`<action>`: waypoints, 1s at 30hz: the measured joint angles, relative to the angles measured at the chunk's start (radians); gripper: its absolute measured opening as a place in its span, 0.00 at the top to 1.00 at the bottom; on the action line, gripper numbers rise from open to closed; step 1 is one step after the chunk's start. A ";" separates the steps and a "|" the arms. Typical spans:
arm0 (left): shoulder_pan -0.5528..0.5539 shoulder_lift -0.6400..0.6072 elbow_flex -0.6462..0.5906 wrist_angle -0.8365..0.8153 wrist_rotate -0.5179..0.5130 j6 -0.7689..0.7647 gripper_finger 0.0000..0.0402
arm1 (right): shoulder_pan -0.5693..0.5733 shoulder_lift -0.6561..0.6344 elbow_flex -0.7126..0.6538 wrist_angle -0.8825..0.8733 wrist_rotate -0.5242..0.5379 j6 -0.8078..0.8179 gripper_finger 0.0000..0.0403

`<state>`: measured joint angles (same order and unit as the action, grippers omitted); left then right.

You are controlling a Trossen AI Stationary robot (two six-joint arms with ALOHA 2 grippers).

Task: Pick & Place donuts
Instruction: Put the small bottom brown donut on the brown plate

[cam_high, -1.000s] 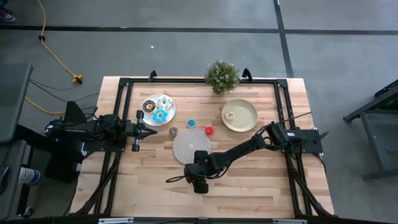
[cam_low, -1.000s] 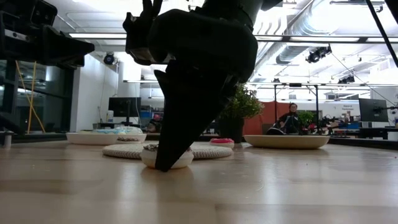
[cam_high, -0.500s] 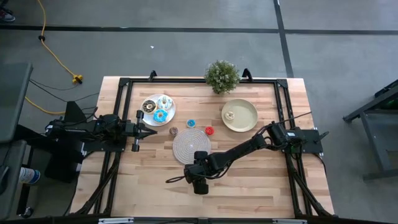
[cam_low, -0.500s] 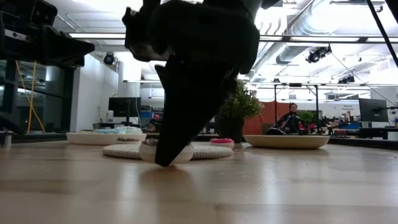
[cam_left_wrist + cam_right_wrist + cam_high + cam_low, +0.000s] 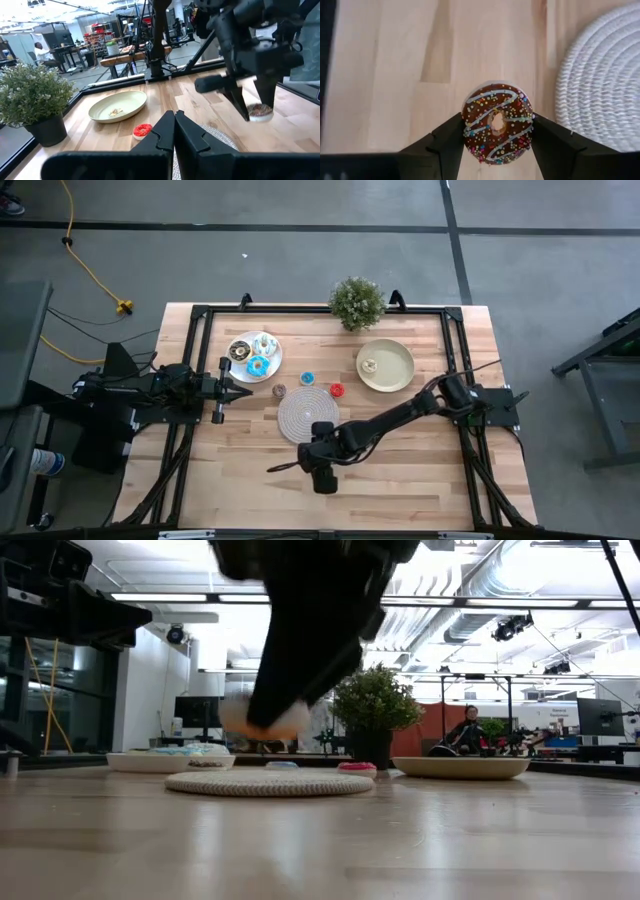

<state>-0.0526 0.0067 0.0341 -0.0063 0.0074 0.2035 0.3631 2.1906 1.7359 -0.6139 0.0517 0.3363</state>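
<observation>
Below frame centre, right gripper (image 5: 496, 131) is clasping 1 chocolate sprinkled donut (image 5: 497, 122) by its rim; it seems light, rigid.

I'm seeing even, bright overhead light on the table (image 5: 400, 470), shadows soft. Down low, ceiling lights glare white and the right gripper (image 5: 268, 720) is a black silhouette, its donut (image 5: 265, 718) smeared with blur. The left wrist's fingers (image 5: 160, 137) look soft; the right wrist's donut is crisp.
</observation>
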 joint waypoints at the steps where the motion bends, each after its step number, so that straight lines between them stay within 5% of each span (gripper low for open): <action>1: 0.000 0.000 0.000 0.000 0.000 0.000 1.00 | -0.002 -0.011 0.000 -0.010 -0.001 0.000 0.50; 18: 0.000 0.000 0.000 0.000 0.000 0.000 1.00 | -0.115 -0.214 -0.016 -0.372 0.034 0.057 0.51; 30: 0.000 0.000 0.000 0.000 0.000 0.000 1.00 | -0.228 -0.650 -0.628 -0.083 0.045 0.187 0.52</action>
<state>-0.0525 0.0069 0.0341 -0.0065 0.0078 0.2039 0.1351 1.5403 1.1079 -0.6972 0.0967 0.5235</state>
